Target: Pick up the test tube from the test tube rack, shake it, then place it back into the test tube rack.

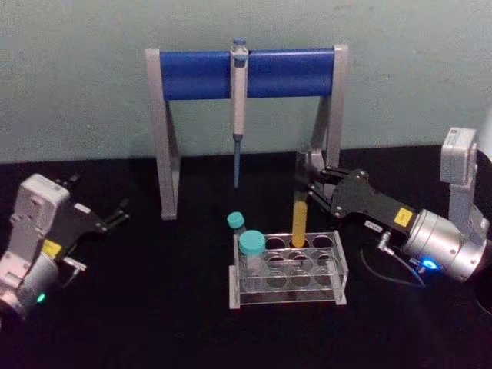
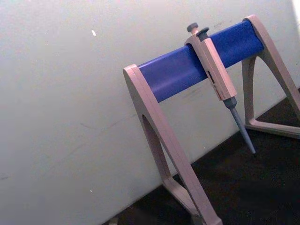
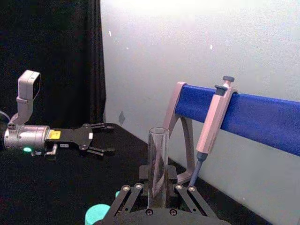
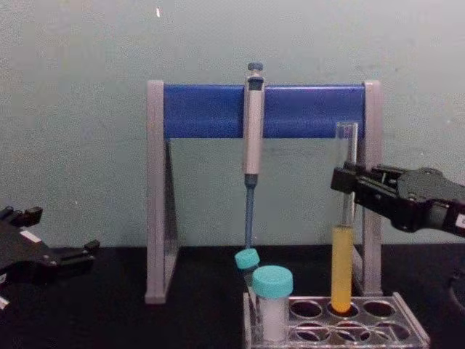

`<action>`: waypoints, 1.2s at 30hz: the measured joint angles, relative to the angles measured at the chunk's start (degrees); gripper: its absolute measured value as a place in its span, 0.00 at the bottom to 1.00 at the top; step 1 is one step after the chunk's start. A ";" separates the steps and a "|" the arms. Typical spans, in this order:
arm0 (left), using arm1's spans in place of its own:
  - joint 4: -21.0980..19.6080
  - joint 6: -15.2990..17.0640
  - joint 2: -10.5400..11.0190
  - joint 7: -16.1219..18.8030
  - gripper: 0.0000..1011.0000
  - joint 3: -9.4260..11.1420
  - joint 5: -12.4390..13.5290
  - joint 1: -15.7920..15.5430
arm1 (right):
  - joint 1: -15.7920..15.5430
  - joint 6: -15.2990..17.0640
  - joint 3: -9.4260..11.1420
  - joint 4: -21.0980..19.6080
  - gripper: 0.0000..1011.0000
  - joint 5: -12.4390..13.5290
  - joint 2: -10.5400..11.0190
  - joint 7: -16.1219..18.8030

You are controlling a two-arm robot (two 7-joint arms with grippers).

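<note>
The right gripper (image 4: 346, 184) brackets the long, slim clear glass test tube (image 4: 342, 269) high up, above its yellow liquid, probably to lower it back into the rack. It is pinching the tube. The tube is held upright just over a back-row hole of the low clear plastic test tube rack (image 1: 288, 298). The left gripper (image 1: 119, 215) rests well left of the rack, fingers spread.

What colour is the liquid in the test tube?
Yellow-orange, low in the test tube; chest view shows it best.

Soft even light, faint shadows on wall (image 2: 70, 117)
</note>
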 joint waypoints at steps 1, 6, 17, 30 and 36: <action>0.00 0.00 0.00 0.00 0.99 0.00 0.00 0.00 | 0.05 -0.01 -0.03 0.10 0.23 -0.03 -0.06 0.03; 0.00 0.00 0.00 0.00 0.99 0.00 0.00 0.00 | 0.25 -0.02 -0.17 0.59 0.23 -0.15 -0.27 0.33; 0.00 0.00 0.00 0.00 0.99 0.00 0.00 0.00 | 0.51 0.08 -0.58 1.78 0.23 -0.66 -0.62 0.49; 0.00 0.00 0.00 0.00 0.99 0.00 0.00 0.00 | 0.79 0.41 -0.92 3.35 0.23 -0.83 -0.98 0.95; 0.00 0.00 0.00 0.00 0.99 0.00 0.00 0.00 | 0.90 0.50 -1.04 3.99 0.23 -0.81 -1.18 1.16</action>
